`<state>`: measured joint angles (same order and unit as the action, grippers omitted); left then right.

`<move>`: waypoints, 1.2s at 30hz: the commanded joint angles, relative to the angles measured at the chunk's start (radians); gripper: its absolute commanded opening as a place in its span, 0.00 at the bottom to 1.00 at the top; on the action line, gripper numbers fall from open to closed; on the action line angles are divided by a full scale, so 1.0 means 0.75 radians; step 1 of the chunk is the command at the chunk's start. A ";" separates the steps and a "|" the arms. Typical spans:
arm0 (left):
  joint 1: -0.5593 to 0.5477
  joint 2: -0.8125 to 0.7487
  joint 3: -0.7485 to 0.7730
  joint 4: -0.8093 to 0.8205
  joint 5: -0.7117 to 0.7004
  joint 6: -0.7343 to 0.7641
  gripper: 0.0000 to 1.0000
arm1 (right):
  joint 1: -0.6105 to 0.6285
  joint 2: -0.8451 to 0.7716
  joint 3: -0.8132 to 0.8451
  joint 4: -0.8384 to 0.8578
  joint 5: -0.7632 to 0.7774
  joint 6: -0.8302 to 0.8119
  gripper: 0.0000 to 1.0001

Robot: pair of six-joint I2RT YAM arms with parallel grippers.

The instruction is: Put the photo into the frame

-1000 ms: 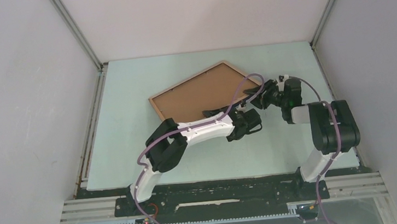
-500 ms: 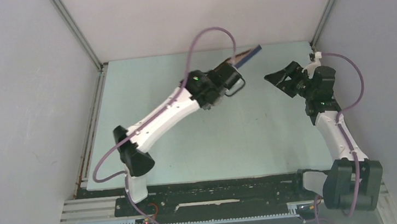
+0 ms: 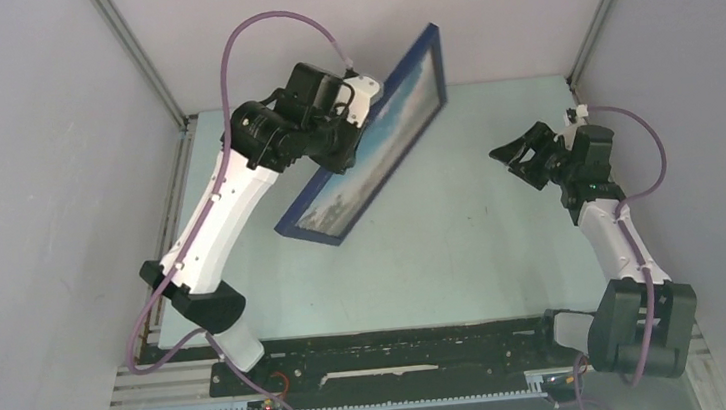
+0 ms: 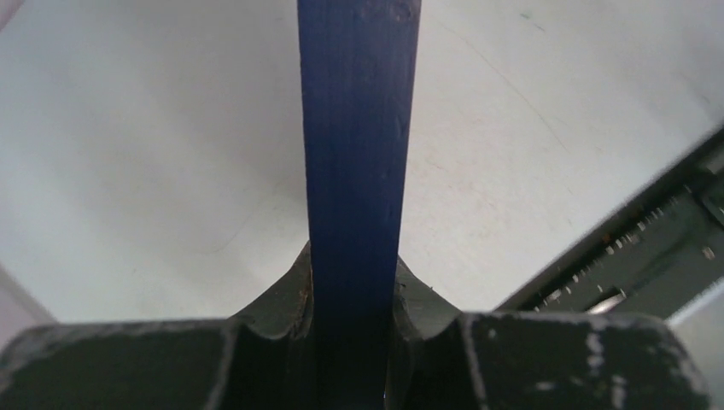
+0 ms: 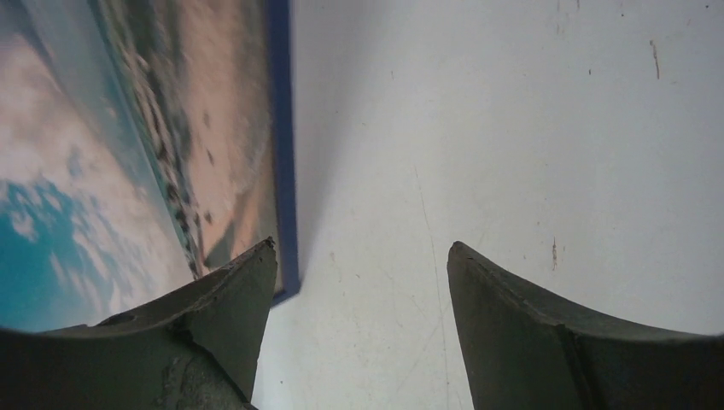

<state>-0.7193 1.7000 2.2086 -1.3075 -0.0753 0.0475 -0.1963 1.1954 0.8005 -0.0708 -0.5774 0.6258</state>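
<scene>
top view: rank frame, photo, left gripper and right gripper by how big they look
1. frame
2. photo, slightly smaller, set inside it
3. left gripper, then right gripper: the left is held higher, nearer the camera, so it looks bigger

- The left arm stretches up and forward; the left gripper is pinched narrow on the frame edge.
- The right arm extends forward; the right gripper has its jaws spread wide, holding nothing.
</scene>
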 commanded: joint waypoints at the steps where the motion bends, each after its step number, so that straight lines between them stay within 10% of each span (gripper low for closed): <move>1: -0.016 -0.065 0.091 0.171 0.330 0.203 0.00 | -0.008 -0.002 0.017 0.020 -0.020 -0.030 0.80; 12: 0.191 0.267 0.321 0.165 1.036 0.235 0.00 | -0.014 0.044 0.017 0.044 -0.042 -0.023 0.79; 18: 0.366 0.507 0.329 0.276 1.260 -0.114 0.00 | -0.024 0.068 0.017 0.045 -0.046 -0.028 0.79; 36: 0.507 0.774 -0.115 0.784 1.362 -0.489 0.00 | -0.026 0.180 0.017 0.123 -0.087 -0.008 0.77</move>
<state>-0.3176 2.2650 2.1822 -0.8494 0.9325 -0.3157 -0.2085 1.3144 0.8005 -0.0376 -0.6201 0.6266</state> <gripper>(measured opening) 0.246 0.773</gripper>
